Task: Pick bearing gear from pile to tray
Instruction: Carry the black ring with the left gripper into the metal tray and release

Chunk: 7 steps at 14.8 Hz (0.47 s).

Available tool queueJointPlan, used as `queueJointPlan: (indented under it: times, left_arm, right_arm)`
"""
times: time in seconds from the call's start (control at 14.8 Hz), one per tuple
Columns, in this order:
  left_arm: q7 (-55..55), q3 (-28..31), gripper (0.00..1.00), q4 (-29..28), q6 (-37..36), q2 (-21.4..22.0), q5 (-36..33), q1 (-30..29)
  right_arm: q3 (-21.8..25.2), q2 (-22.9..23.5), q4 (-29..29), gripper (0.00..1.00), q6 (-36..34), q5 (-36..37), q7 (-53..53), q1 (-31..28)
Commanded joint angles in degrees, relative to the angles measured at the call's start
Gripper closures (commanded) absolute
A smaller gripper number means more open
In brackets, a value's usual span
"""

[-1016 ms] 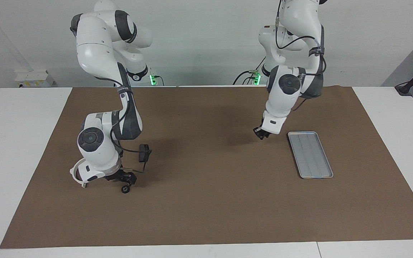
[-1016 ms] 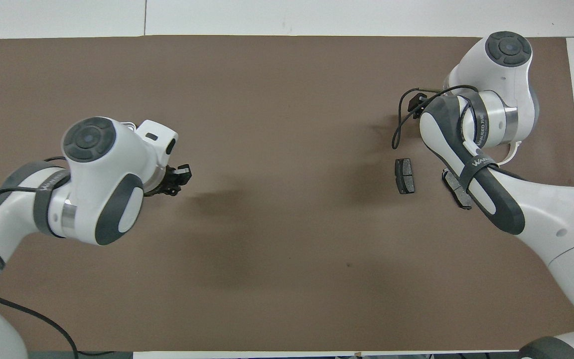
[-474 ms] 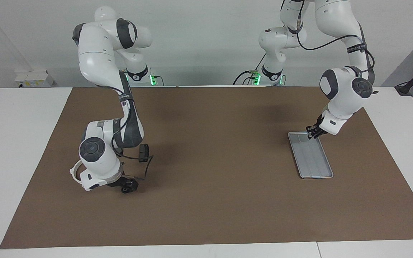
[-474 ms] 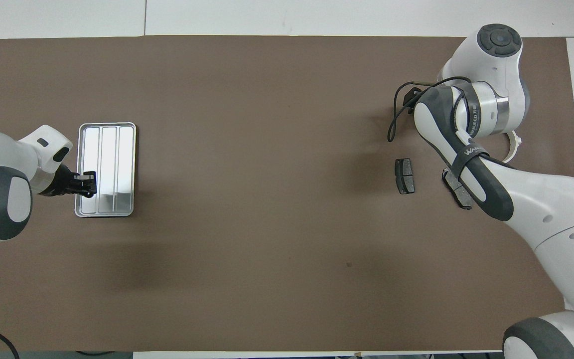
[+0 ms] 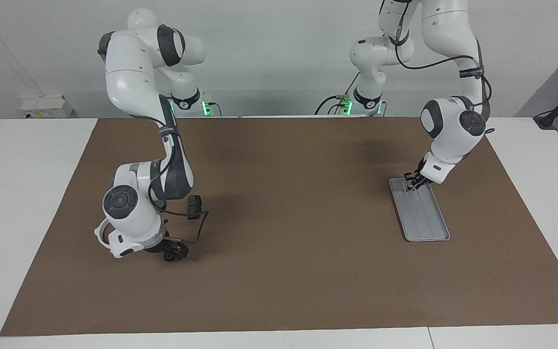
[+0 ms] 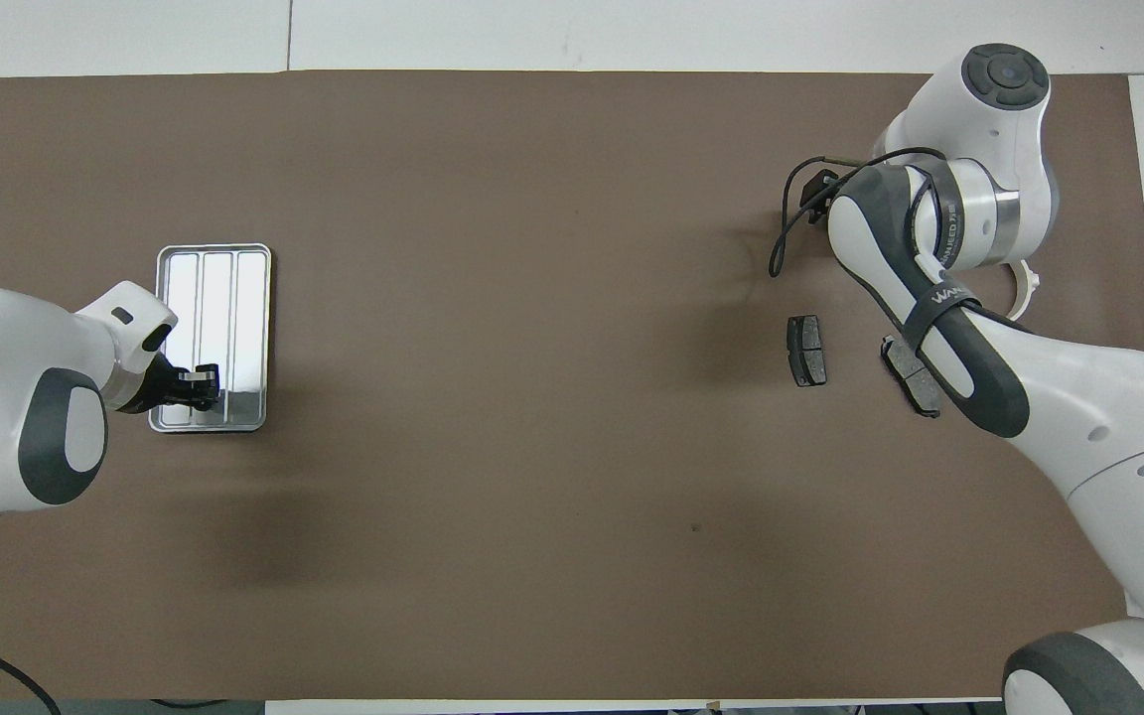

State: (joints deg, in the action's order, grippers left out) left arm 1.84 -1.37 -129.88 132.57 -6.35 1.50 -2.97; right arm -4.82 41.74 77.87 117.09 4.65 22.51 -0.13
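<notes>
The left gripper (image 5: 412, 183) is over the robot-side end of the silver ridged tray (image 5: 426, 220); I cannot tell its opening. The right gripper (image 5: 170, 252) is low at the pile (image 6: 855, 333), at the mat's 3 o'clock in the overhead view; its opening also cannot be told.

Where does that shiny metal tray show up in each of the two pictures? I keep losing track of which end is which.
Facing view: the tray lies at the picture's right, toward the left arm's end of the table.
Overhead view: the tray lies at the picture's left, same end of the table.
Shared landmark: the left gripper is over the tray's end nearer the robots in both views.
</notes>
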Motion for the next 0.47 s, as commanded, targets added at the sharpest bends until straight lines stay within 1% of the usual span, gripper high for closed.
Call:
queueJointPlan:
  times: [0.0,0.34,0.41]
  left_arm:
    - [0.09,-0.04,1.0,-2.13,2.17,1.43,0.79,-0.02]
    - [0.97,-0.04,1.0,-2.66,3.48,1.43,2.11,0.77]
    - [1.76,-0.04,0.96,-3.09,3.92,1.43,2.11,0.86]
  right_arm:
    - [-0.54,0.8,-0.44,0.13,1.2,-0.87,0.87,-0.39]
    - [-0.54,0.8,-0.26,0.29,1.21,-0.78,0.87,-0.57]
    - [-0.54,0.8,-0.18,0.36,1.21,-0.87,0.87,-0.57]
